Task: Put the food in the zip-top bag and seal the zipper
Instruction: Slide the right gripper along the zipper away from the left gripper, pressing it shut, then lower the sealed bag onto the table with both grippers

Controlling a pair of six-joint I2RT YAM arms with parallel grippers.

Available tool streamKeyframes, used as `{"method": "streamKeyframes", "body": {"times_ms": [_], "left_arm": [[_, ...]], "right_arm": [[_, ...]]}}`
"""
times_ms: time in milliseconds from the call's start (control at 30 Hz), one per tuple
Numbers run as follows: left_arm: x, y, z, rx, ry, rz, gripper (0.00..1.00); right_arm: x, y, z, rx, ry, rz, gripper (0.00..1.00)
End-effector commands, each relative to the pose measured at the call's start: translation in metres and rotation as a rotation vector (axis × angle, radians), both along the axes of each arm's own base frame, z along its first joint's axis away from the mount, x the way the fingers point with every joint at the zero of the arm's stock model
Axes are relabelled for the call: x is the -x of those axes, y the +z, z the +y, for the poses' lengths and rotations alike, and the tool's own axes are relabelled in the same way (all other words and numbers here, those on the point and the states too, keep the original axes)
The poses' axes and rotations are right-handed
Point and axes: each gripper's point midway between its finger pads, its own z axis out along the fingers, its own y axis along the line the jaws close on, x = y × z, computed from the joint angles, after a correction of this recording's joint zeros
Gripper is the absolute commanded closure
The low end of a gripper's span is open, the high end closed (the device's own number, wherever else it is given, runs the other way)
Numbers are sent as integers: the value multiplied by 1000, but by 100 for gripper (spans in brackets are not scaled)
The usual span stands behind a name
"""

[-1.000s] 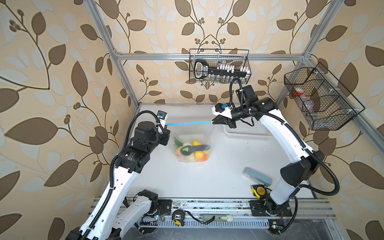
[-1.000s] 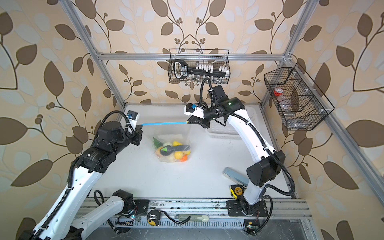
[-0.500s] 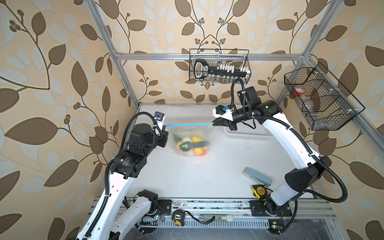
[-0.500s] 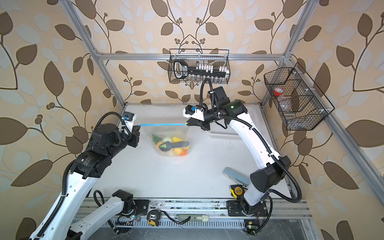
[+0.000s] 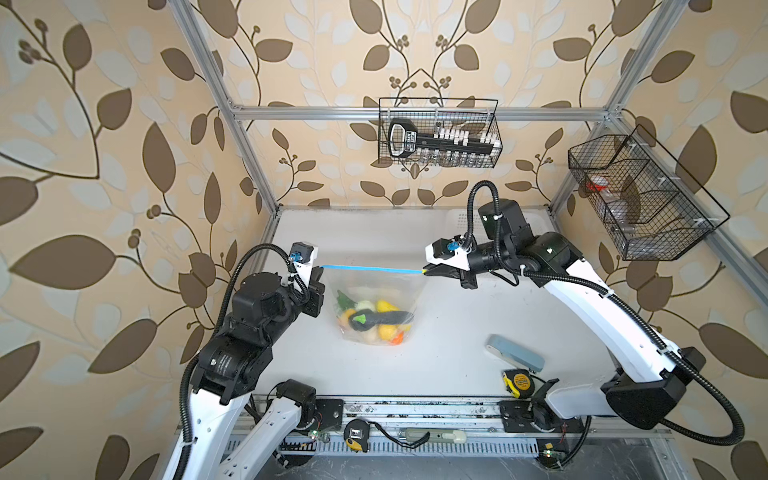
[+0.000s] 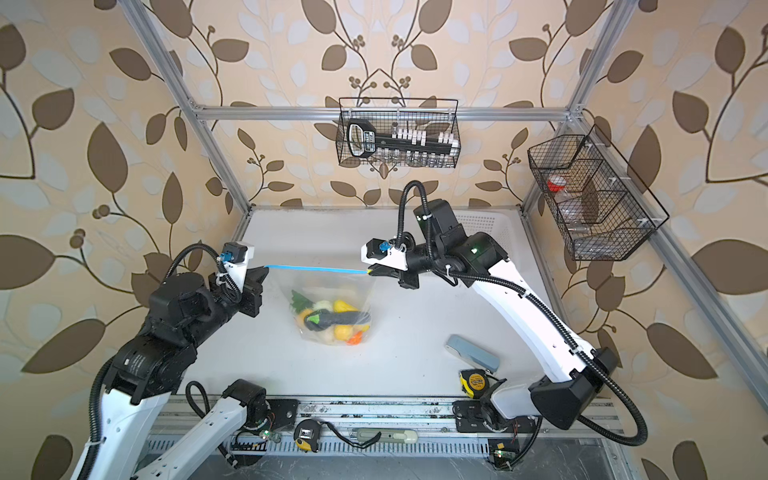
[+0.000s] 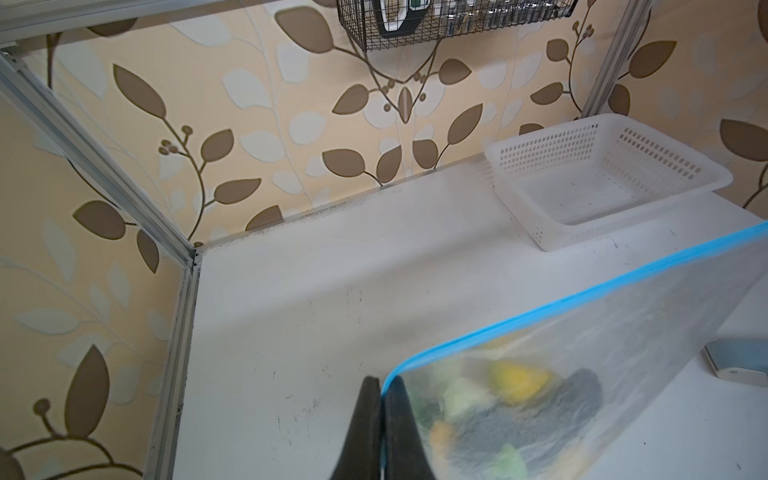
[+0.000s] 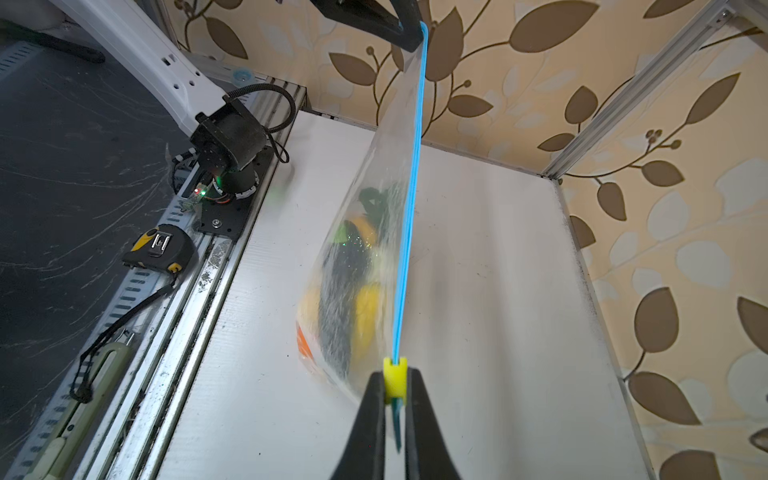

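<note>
In the left wrist view the food (image 7: 515, 379) is blurred and the blue-grey case (image 7: 744, 365) cropped

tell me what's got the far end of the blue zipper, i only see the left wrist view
observer: the right gripper is shut on the yellow slider at that end.
operator: any food outside the bag
observer: none that I can see; in a top view the food lies at the bottom of the bag.
operator: anything by the right arm's base
observer: a yellow-and-black tape measure lies on the table there, apart from the bag.
</note>
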Motion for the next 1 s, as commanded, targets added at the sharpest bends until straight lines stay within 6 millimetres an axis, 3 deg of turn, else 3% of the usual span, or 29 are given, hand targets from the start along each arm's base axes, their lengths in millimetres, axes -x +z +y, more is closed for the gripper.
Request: {"method": "streamKeyframes", "body": {"times_ms": [0,333,533,700,967], "left_arm": [[15,7,21,7,97,-37,100],[52,-3,30,45,106,7,100],[64,-2,40,18,133,6,100],[44,-32,40,-19,176,92,100],[-32,-75,32,-136,253,189,100]], "right_arm": [[12,0,-7,16,-50,0,92],[58,3,-5,-1,-51,-35,93],[59,8,0,-11,-51,-40,94],[45,-16,3,36,-59,14,94],[-25,-50,-4,49,-157,90,96]]}}
